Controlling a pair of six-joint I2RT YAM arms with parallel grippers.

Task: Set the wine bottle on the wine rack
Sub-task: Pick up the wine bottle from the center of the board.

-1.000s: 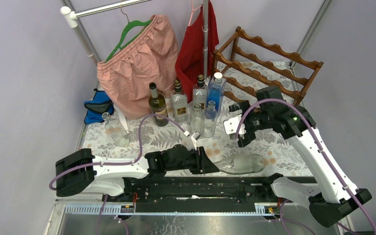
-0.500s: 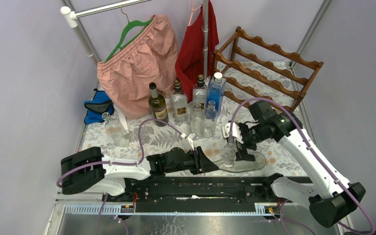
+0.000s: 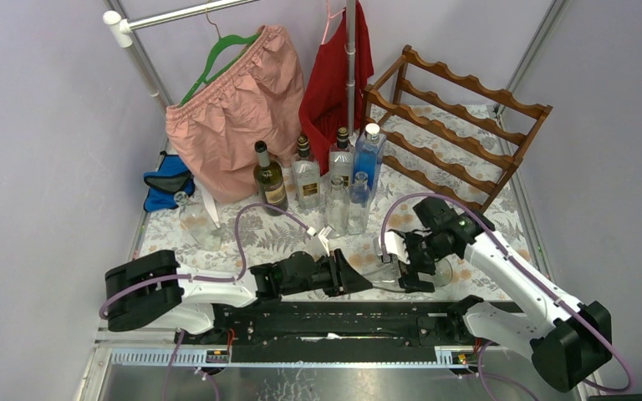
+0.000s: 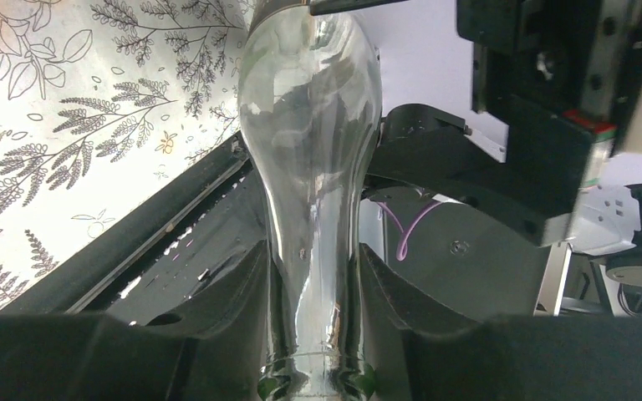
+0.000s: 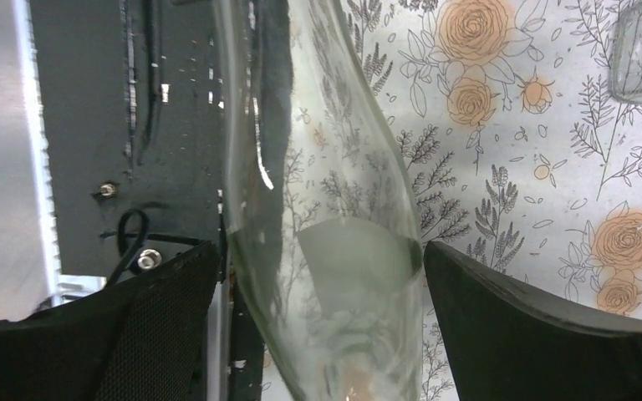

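No lettering, number or brand name can be read in any of the three views. Paper labels are seen on the dark green bottle [image 3: 270, 179] and on the clear bottle [image 3: 306, 177] just beside it, in the group standing at the back of the table [image 3: 485, 266]. Their print is too small to be made out from the overhead camera.

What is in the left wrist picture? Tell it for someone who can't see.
A clear glass bottle fills the middle, its thin neck pinched by the left gripper at the bottom. A leafy-patterned tablecloth shows on the left, and the black right arm sits at the upper right.
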